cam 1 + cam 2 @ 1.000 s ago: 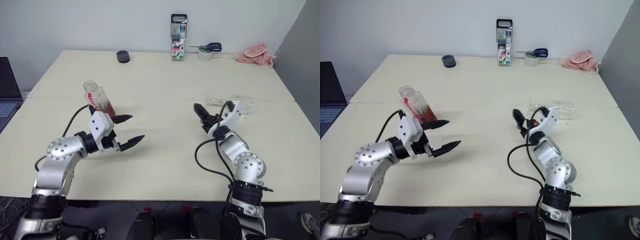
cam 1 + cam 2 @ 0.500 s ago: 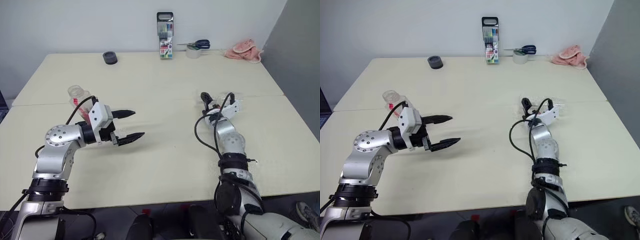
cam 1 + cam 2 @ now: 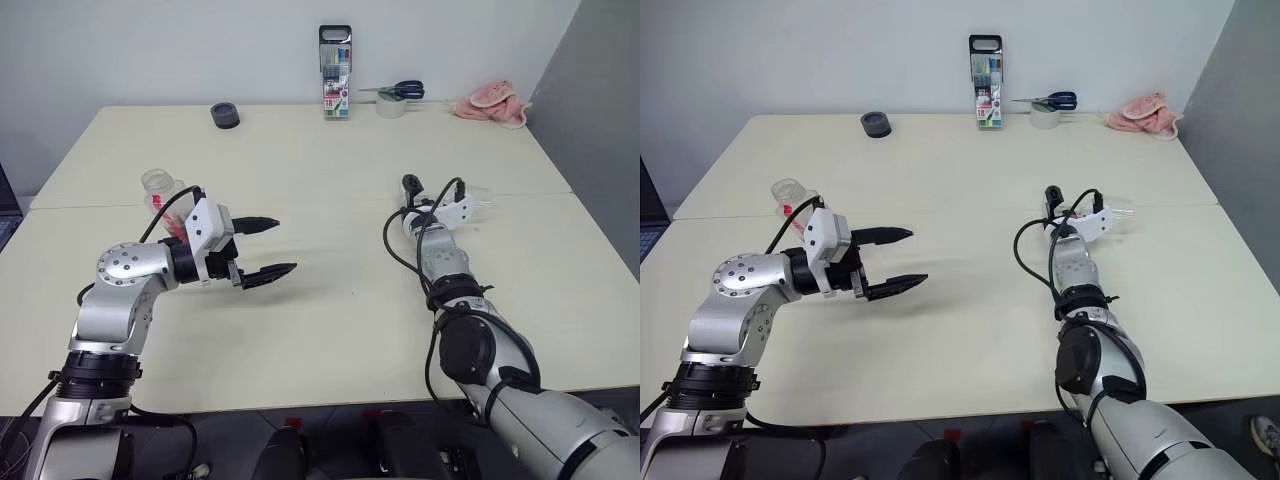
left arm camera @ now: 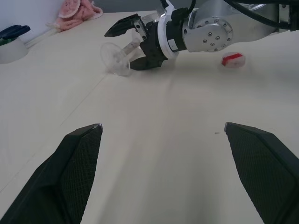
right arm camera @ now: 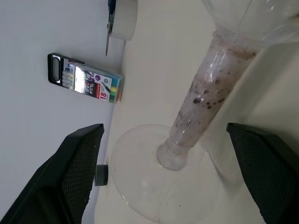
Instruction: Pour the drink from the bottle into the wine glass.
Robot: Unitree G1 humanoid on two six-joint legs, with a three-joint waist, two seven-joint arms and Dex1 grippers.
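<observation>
The wine glass point(image 4: 122, 55) lies on its side at the counter's point(image 3: 330, 300) right, its stem between the right gripper's point(image 4: 133, 46) released fingers, which could roll it away if misaligned, while the left gripper point(image 3: 268, 247), also released, hovers beside the uncapped bottle point(image 3: 165, 199).

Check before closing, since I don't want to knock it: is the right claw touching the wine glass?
Apart. In the right wrist view, the wine glass stem lies between the right claw's open fingers, with gaps on both sides.
</observation>
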